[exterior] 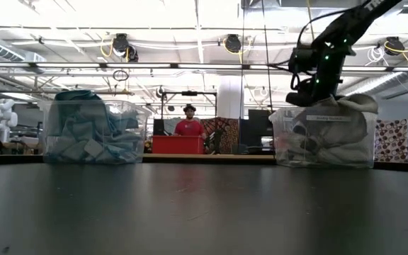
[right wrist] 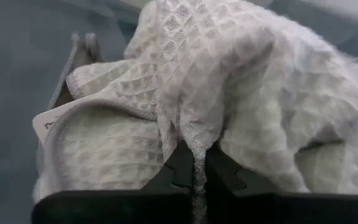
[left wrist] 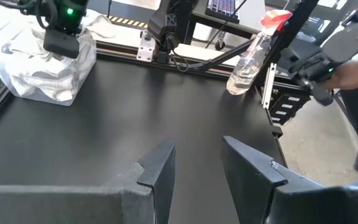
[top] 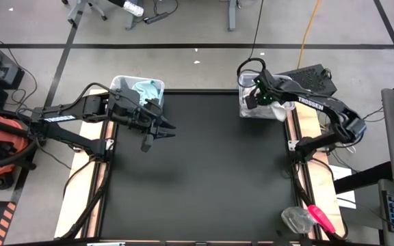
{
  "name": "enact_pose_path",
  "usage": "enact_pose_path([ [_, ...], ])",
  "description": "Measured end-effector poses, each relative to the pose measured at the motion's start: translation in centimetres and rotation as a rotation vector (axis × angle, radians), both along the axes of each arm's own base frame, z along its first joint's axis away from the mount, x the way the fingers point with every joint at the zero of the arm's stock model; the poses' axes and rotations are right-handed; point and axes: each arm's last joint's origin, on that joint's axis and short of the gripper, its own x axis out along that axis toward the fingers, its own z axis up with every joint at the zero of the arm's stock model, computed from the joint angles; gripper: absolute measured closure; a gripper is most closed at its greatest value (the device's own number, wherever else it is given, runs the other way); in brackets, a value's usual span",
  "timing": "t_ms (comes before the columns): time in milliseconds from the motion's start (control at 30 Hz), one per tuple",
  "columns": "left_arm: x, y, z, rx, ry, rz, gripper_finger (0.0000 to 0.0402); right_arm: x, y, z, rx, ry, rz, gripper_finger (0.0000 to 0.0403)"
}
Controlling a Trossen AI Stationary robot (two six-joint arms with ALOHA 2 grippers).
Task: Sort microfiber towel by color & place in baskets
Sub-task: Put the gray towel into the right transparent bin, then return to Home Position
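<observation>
The left basket (top: 124,85) is a clear bin on the table's far left, holding teal-blue towels (top: 147,88); the low view shows it full (exterior: 94,132). The right basket (top: 246,109) stands at the far right, heaped with white waffle-weave towels (exterior: 331,127). My right gripper (right wrist: 193,163) is above that heap, pointing down, shut on a white towel (right wrist: 229,74). My left gripper (top: 159,134) hangs open over bare table just near of the left basket, holding nothing (left wrist: 194,168). My right gripper pinches a raised fold of the white towel (right wrist: 194,140) between its two fingers, coming from above and pointing down. The rest of that towel lies slack on the heap in the right basket (exterior: 282,145), bulging over its rim.
A clear spray bottle with a pink-red trigger (top: 306,219) lies at the table's near right corner. The black table top (top: 204,178) lies bare between the baskets. A person in red (exterior: 188,126) stands far off in the room behind.
</observation>
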Motion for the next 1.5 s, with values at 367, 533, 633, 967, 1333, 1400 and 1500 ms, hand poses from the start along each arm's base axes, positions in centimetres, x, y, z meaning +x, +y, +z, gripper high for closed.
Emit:
enact_pose_path([
  [367, 0.0, 0.0, 0.0, -0.015, 0.002, 0.01, 0.0264, 0.4, -0.9, -1.7, 0.101, -0.017, 0.014, 0.0399],
  [533, 0.0, 0.0, 0.0, -0.015, 0.002, 0.01, 0.0264, 0.4, -0.9, -1.7, 0.103, -0.021, 0.013, 0.0399],
  [633, 0.0, 0.0, 0.0, -0.015, 0.002, 0.01, 0.0264, 0.3, -0.7, -1.4, 0.104, -0.031, 0.016, 0.0398],
  [967, 0.0, 0.0, 0.0, -0.015, 0.003, 0.009, 0.0264, -0.8, 0.5, 3.3, 0.0, -0.101, 0.009, 0.0311],
  [1333, 0.0, 0.0, 0.0, -0.009, 0.002, 0.007, 0.0264, -2.4, 3.3, 10.3, -0.158, -0.275, 0.07, 0.0206],
  [1400, 0.0, 0.0, 0.0, -0.009, 0.002, 0.007, 0.0264, -2.7, 3.9, 11.3, -0.19, -0.301, 0.079, 0.0197],
  [1500, 0.0, 0.0, 0.0, -0.009, 0.002, 0.007, 0.0264, -3.1, 4.8, 12.5, -0.22, -0.35, 0.104, 0.0188],
])
